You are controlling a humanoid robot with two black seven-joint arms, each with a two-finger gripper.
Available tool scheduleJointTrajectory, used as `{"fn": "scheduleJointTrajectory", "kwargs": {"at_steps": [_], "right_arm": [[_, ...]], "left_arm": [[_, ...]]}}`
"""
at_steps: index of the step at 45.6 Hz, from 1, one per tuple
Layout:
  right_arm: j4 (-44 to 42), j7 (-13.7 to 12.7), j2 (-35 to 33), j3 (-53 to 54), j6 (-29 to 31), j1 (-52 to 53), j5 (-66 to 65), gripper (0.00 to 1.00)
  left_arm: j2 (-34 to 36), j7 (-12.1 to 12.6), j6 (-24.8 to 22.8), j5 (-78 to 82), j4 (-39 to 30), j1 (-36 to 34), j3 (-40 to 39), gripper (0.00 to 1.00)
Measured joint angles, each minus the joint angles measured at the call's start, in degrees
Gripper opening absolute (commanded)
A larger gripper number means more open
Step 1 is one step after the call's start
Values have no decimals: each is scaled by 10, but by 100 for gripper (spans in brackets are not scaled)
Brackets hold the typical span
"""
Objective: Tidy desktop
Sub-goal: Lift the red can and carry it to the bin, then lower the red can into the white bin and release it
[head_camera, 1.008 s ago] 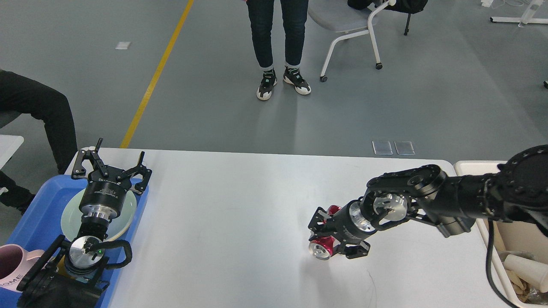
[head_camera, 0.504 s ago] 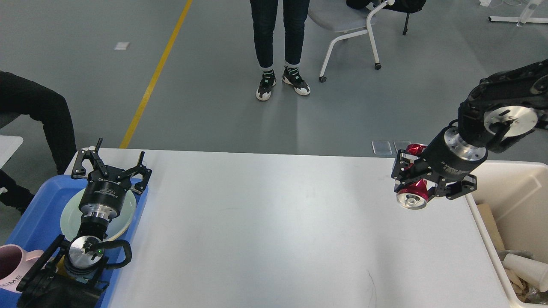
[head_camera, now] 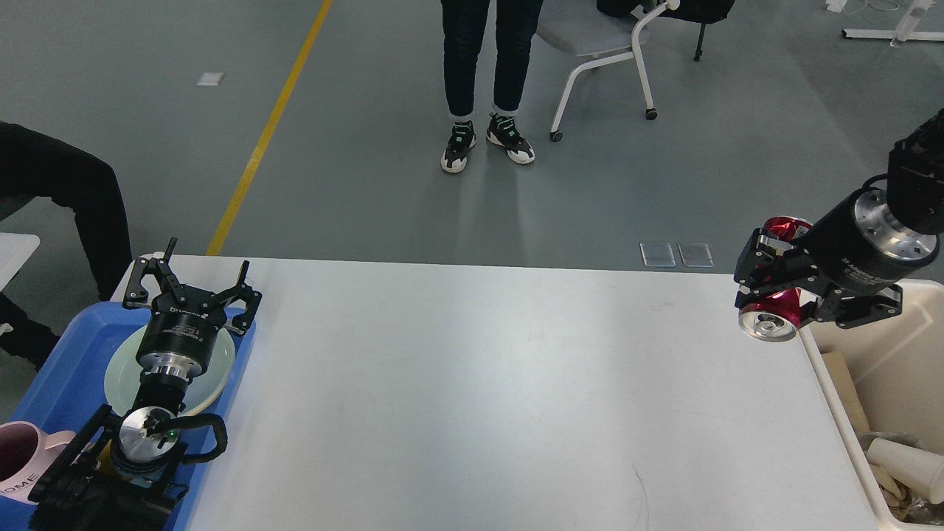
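Observation:
The white desktop (head_camera: 479,383) fills the lower middle of the head view. My right gripper (head_camera: 773,284) is shut on a crushed red can (head_camera: 774,316) and holds it in the air above the desktop's far right corner, beside the beige bin (head_camera: 811,354). My left gripper (head_camera: 190,284) is open and empty above the blue tray (head_camera: 66,376) at the left, over a pale green plate (head_camera: 122,376).
The bin at the right holds a white paper cup (head_camera: 903,461) and cardboard scraps. A pink mug (head_camera: 18,461) stands on the tray's near end. A person (head_camera: 490,74) and a chair (head_camera: 597,44) are beyond the table; another person (head_camera: 66,192) sits at the left.
My right arm has lifted the red can off the middle right of the desktop and carried it up and right to the bin's edge. The left arm has not moved.

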Motion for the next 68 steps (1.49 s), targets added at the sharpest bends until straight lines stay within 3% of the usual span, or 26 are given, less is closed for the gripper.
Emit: {"fn": "scheduleJointTrajectory", "kwargs": {"at_steps": [16,21,30,35,40,45,63,64,65,68], "right_arm": [[-201,-1,-140,5,-43,-209,0,0],[-273,-1,-175,36,-118,-309,4,0],[-409,-1,-188,185,-319,-577,11,0],[-535,-1,-162,269,-341,-718,11,0],[-694,-3,-83,341,-344,-855,11,0],[-799,-3,-21,378,-344,-936,11,0],[-832,-10,36,395,-346,-971,11,0],[-832,-10,36,395,-346,-972,11,9],[-832,-10,36,396,-347,-972,11,26],[-832,-10,36,396,-351,-973,11,92]], "left_arm": [[0,0,0,0,0,0,0,96],[0,0,0,0,0,0,1,96],[0,0,0,0,0,0,1,96],[0,0,0,0,0,0,1,96],[0,0,0,0,0,0,1,96],[0,0,0,0,0,0,1,96],[0,0,0,0,0,0,1,96],[0,0,0,0,0,0,1,96],[0,0,0,0,0,0,1,96],[0,0,0,0,0,0,1,96]]}}
